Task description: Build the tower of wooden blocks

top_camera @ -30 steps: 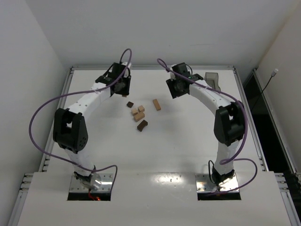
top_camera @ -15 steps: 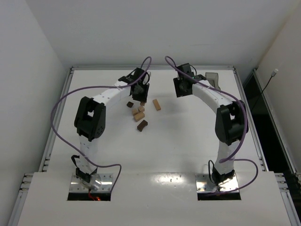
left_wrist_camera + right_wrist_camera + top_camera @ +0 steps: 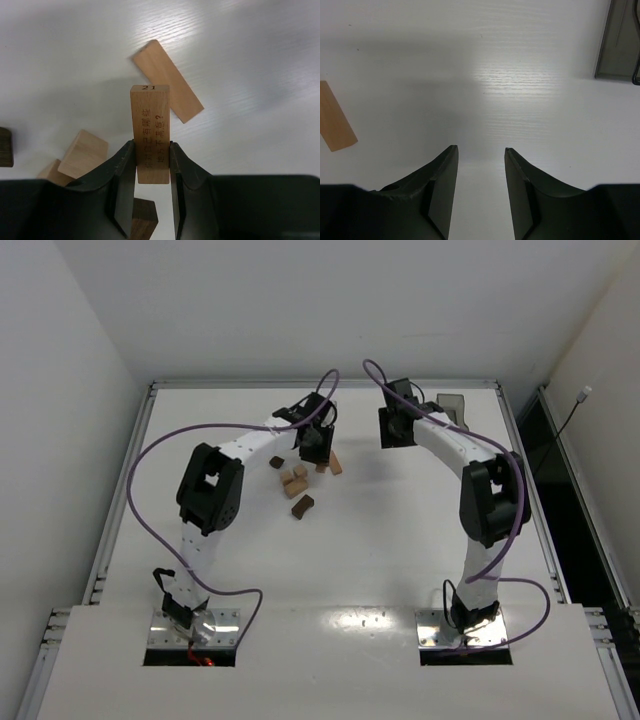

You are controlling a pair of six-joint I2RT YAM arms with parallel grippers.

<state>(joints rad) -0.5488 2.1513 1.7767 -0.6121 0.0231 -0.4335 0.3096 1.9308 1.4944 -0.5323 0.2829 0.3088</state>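
Left hand (image 3: 151, 148) clenched on a tan bar (image 3: 150, 120), next to a flat bar (image 3: 175, 90). Other blocks (image 3: 295, 483) lie scattered mid-tabletop (image 3: 400, 540), nearer the far edge. Right hand (image 3: 480, 152) released, empty.

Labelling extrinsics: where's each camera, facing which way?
Top external: above, behind the bases, looking down at table; left arm, right arm show.
Left wrist: on left gripper, facing down; jaws clamp printed tan bar.
Right wrist: on open right gripper, facing down; grey tray top right.
Shared: all three show the flat tan bar.
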